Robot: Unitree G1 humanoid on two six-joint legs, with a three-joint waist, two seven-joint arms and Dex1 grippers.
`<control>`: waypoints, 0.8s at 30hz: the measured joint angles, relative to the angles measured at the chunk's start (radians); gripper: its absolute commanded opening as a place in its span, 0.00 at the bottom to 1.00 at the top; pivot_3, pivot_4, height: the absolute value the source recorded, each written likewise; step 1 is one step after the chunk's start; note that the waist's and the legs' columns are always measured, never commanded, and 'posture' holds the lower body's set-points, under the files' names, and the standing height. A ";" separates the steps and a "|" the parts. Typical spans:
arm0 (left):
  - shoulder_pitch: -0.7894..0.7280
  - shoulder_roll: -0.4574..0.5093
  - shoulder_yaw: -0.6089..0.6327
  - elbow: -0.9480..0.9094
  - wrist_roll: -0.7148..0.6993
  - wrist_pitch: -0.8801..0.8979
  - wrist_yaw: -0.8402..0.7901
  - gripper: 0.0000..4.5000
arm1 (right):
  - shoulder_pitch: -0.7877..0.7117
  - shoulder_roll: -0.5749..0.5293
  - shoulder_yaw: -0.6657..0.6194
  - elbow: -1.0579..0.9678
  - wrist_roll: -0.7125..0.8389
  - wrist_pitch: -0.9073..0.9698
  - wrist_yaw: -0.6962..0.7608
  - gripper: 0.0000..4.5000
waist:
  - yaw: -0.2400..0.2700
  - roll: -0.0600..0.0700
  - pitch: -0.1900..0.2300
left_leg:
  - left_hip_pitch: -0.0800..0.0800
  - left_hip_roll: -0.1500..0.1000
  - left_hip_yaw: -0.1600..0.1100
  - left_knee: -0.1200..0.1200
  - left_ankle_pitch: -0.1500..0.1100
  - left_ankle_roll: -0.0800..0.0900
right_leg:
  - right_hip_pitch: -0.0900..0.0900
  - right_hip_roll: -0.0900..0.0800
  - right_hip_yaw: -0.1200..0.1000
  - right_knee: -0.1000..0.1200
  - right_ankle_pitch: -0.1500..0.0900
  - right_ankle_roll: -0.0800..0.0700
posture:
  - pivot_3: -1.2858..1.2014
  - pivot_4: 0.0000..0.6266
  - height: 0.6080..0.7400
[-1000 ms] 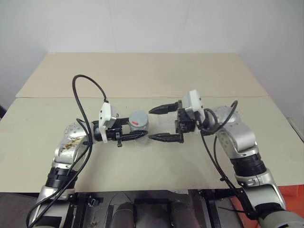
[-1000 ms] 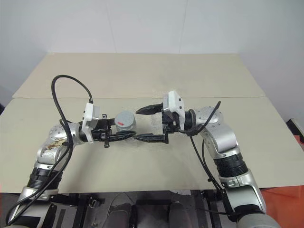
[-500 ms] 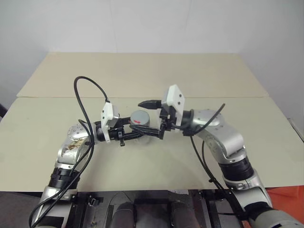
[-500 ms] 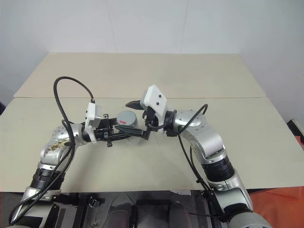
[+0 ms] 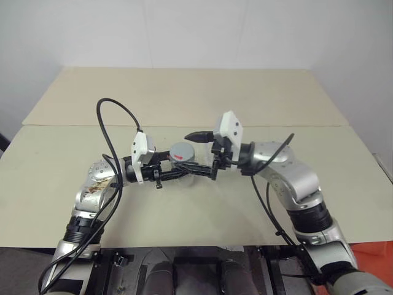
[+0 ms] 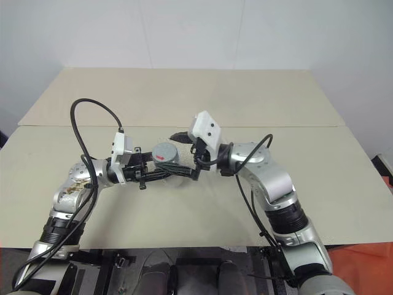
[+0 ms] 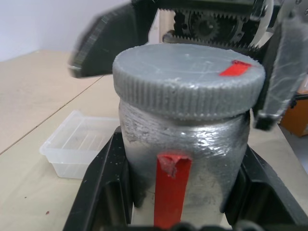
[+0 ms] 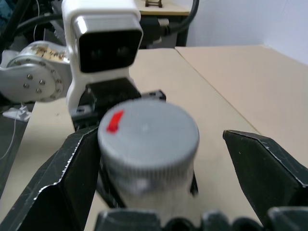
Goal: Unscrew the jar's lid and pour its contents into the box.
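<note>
Left gripper [image 5: 175, 173]: my two black fingers are closed tight on the body of the jar [image 7: 183, 154], one finger [image 7: 103, 185] on each side of it. In the left eye view this gripper sits just left of frame centre, pointing toward the right of the frame, with the jar held upright above the tan table [image 5: 184, 98].

Jar: silvery body with a red strip running down its near face in the left wrist view. The lid [image 7: 188, 79], grey with a ribbed edge and a small red mark on top, is seated on the jar. In the left eye view the lid [image 5: 180, 151] shows as a grey disc near frame centre.

Right gripper [image 5: 202, 155]: my fingers stand spread wide, holding nothing. It comes in from the right of the frame, pointing left. In the right wrist view one finger [image 8: 65, 178] lies at the lower left and the other at the lower right, with the lid [image 8: 148, 132] between them. The lower-left finger stands just beside the lid; whether it touches I cannot tell. The lower-right finger is apart from it.

Box [image 7: 82, 149]: clear whitish tray resting on the table, at the centre left of the left wrist view, beyond the jar. Contents of the jar cannot be made out.
</note>
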 measured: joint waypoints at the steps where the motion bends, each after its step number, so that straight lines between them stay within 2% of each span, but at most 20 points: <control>1: 0.001 0.001 0.003 0.000 0.000 0.000 0.004 0.43 | 0.003 -0.010 -0.006 0.000 0.005 0.000 0.006 1.00 | 0.000 0.000 0.000 | 0.000 0.000 0.000 0.000 0.000 0.000 | 0.000 0.000 0.000 0.000 0.000 0.000 | 0.52 0.24 1.00; 9: 0.026 0.015 0.015 -0.023 -0.003 0.000 0.000 0.43 | 0.026 -0.069 -0.122 0.021 0.021 0.000 0.001 1.00 | 0.001 0.000 0.000 | 0.000 0.000 0.000 0.000 0.000 0.000 | 0.000 0.000 0.000 -0.001 0.000 0.000 | 0.52 0.24 1.00; 14: 0.026 0.015 0.014 -0.019 -0.002 0.000 -0.007 0.43 | 0.080 -0.111 -0.121 -0.010 0.058 -0.001 0.087 1.00 | 0.000 0.000 0.000 | 0.000 0.000 0.000 0.000 0.000 0.000 | 0.000 0.000 0.000 -0.002 0.000 0.000 | 0.52 0.24 1.00; 18: 0.004 0.008 0.011 -0.001 -0.001 -0.003 -0.011 0.43 | 0.078 -0.103 -0.114 -0.050 0.088 -0.001 0.125 1.00 | -0.002 0.000 0.000 | 0.001 0.000 0.000 0.000 0.000 0.000 | 0.000 0.000 0.000 -0.002 0.000 0.000 | 0.52 0.24 1.00; 24: -0.023 -0.014 -0.014 0.036 0.005 -0.023 -0.033 0.43 | 0.022 -0.018 -0.049 -0.063 0.080 -0.001 0.103 1.00 | -0.001 0.000 0.000 | 0.000 0.000 0.000 0.000 0.000 0.000 | 0.000 0.000 0.000 -0.001 0.000 0.000 | 0.52 0.24 1.00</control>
